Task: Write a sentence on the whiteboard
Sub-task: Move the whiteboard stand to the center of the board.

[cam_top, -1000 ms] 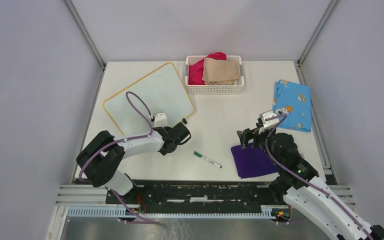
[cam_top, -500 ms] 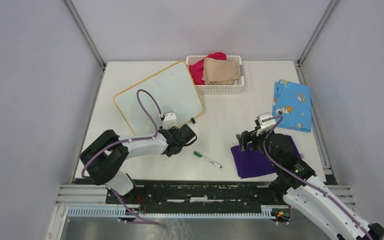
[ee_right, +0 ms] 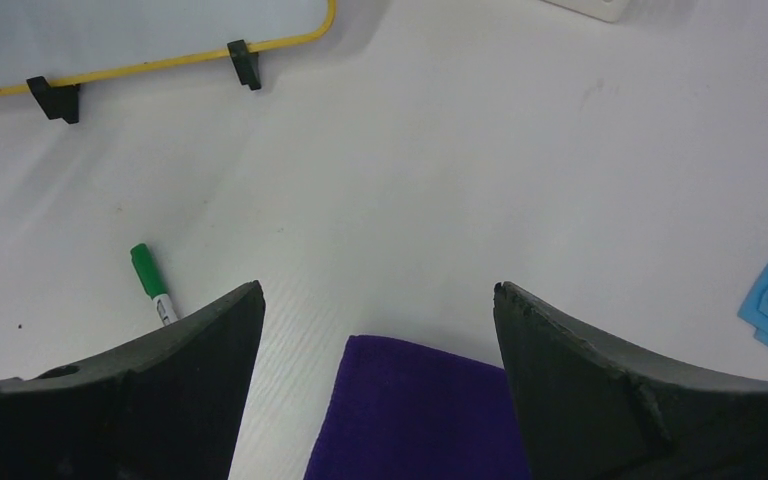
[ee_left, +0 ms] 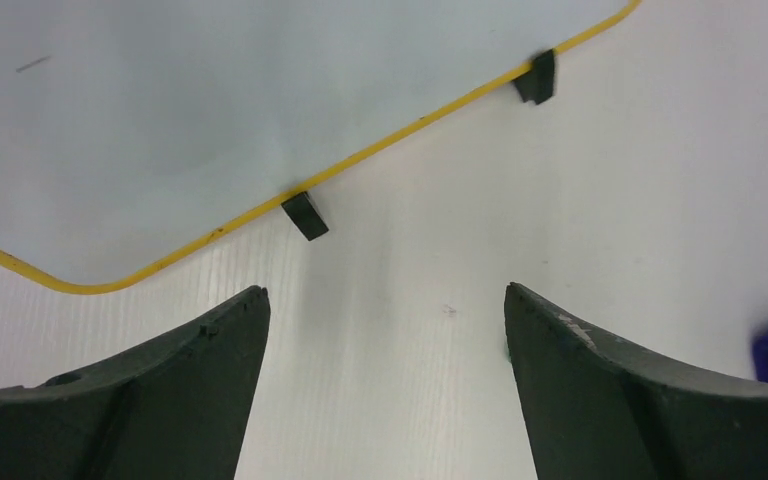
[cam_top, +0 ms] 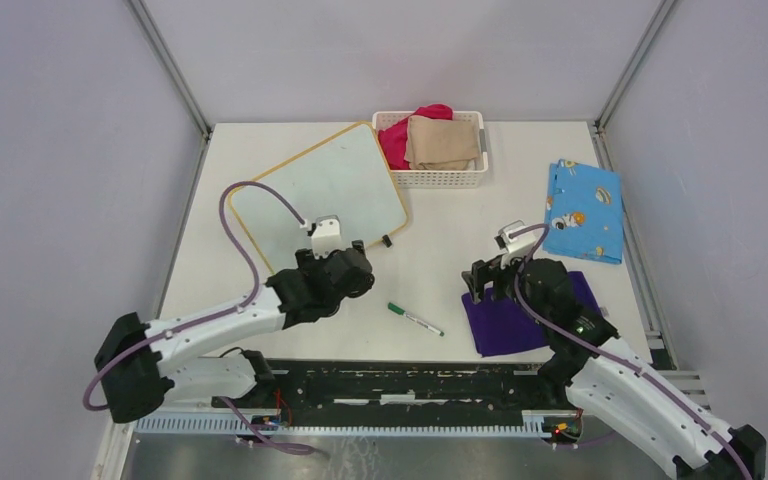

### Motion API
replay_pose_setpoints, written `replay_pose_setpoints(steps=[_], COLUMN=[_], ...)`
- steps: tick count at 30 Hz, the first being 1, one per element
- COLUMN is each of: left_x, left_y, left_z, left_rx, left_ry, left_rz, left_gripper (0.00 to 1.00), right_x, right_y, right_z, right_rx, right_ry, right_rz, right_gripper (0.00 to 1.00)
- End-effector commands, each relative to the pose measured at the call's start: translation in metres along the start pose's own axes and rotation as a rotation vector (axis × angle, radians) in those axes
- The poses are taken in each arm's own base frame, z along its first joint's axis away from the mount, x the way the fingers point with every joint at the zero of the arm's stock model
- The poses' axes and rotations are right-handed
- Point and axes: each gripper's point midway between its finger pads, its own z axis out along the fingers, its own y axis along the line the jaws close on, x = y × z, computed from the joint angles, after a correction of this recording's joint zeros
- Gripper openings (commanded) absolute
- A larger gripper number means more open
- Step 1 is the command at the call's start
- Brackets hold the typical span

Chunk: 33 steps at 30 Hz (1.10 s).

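Overhead view: the whiteboard [cam_top: 320, 195] lies flat at the left rear of the surface [cam_top: 430, 230], with no writing showing. The left pincer [cam_top: 352, 262] hovers released beside its near edge. The right pincer [cam_top: 480, 280] gapes above a purple cloth [cam_top: 515, 322]. A green marker [cam_top: 415, 319] lies between the arms.

Left wrist view: the board looks thin, stiff, light and probably slippery. Its framed edge near the black feet [ee_left: 305, 215] seems the best hold.

Right wrist view: the jaws are empty.

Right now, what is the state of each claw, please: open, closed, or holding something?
Left claw: open, holding nothing; the whiteboard lies just ahead.
Right claw: open, holding nothing, above the purple cloth edge.
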Motion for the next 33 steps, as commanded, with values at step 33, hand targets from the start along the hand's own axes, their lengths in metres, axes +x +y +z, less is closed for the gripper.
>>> replay_pose_setpoints(steps=[33], left_x=[-0.192], left_y=[-0.061], left_z=[-0.134], left_rx=[0.534], left_ry=[-0.642], left_rz=[0.299], left_gripper=[0.99], right_x=[-0.004], right_y=[0.05], right_z=[0.099], right_rx=[-0.036], right_ry=[-0.008], right_rz=[-0.15], right_gripper=[0.92])
